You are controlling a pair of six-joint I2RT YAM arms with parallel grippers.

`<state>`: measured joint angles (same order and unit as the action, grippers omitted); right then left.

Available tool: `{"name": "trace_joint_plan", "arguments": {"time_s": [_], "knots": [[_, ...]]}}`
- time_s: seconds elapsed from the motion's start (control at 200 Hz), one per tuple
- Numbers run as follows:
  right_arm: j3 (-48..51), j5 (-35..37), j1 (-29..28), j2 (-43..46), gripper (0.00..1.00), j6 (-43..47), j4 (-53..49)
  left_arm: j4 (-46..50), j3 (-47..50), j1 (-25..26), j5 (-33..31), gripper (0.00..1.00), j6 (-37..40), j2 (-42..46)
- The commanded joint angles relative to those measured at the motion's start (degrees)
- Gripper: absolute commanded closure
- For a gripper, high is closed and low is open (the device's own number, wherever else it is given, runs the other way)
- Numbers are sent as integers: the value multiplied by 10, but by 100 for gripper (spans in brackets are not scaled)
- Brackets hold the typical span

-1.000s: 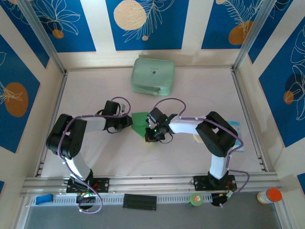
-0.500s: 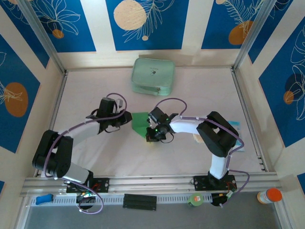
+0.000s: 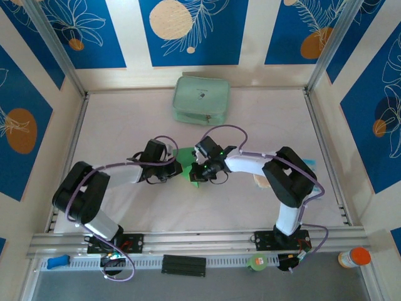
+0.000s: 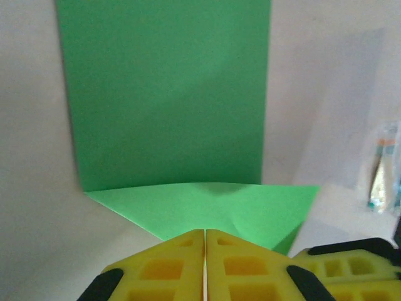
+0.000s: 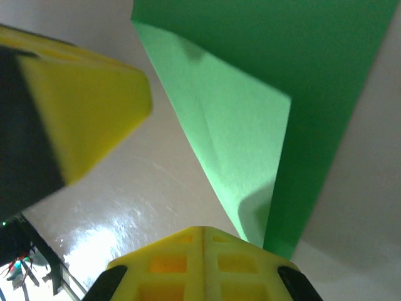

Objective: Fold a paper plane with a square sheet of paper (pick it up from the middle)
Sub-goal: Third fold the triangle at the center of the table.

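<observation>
One corner is folded over on the square sheet of paper (image 4: 169, 94), laid on the table (image 3: 263, 119) between the closed left claw (image 4: 205, 241) and closed right claw (image 5: 202, 238); most folds are judged outstanding.

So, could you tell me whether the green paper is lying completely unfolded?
No, the paper has a lighter triangular flap folded over at its near end.

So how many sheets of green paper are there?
1. The green paper lies at the tips of the left gripper and right gripper, one corner folded over; they could hide another.
</observation>
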<state>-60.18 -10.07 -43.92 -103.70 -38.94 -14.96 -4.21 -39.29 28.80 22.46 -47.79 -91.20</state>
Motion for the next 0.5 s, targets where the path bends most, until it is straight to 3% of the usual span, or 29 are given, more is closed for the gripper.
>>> {"name": "trace_joint_plan", "arguments": {"time_s": [0.0, 0.495], "knots": [[-22, 15, 4, -23, 97, -12, -18, -22, -28, 4, 3, 91, -8, -21], [-35, 15, 5, -54, 97, -4, -36, 17, -43, 5, -22, 93, -23, -70]]}}
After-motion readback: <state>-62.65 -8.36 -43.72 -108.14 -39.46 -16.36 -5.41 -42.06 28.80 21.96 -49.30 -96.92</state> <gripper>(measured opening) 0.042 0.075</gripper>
